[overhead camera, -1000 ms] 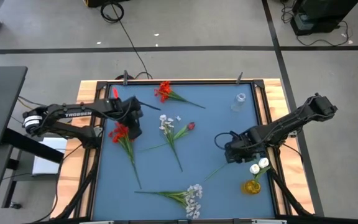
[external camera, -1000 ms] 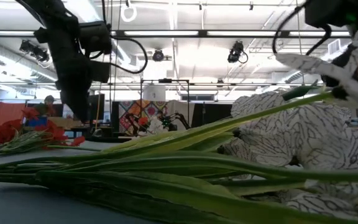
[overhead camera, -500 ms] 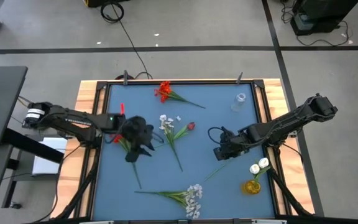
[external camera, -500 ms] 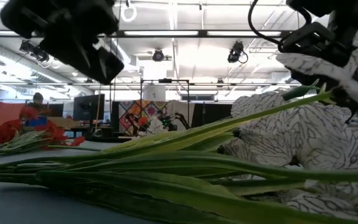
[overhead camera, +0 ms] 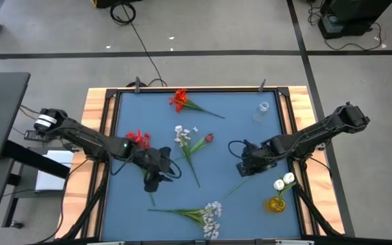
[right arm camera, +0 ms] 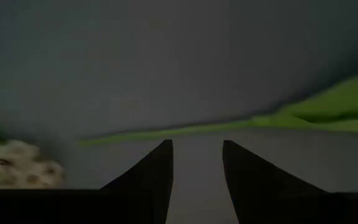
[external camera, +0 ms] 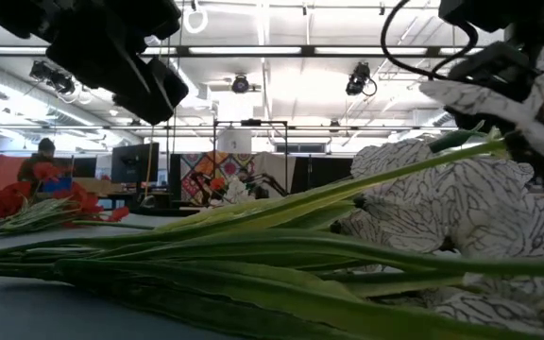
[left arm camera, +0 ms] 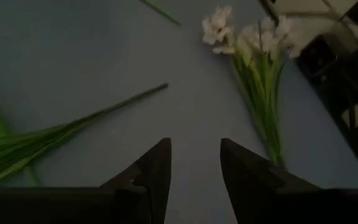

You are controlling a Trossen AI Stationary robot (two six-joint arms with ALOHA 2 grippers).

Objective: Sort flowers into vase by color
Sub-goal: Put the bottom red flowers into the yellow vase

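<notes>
Left tool (overhead camera: 152,182) hovered released just beside the red flowers (overhead camera: 137,139), right tool (overhead camera: 243,167) released over a green stem (right arm camera: 185,129) nearby

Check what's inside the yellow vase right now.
Two white buds stand in the yellow vase, rising just above it. Anything lower inside isn't visible.
</notes>
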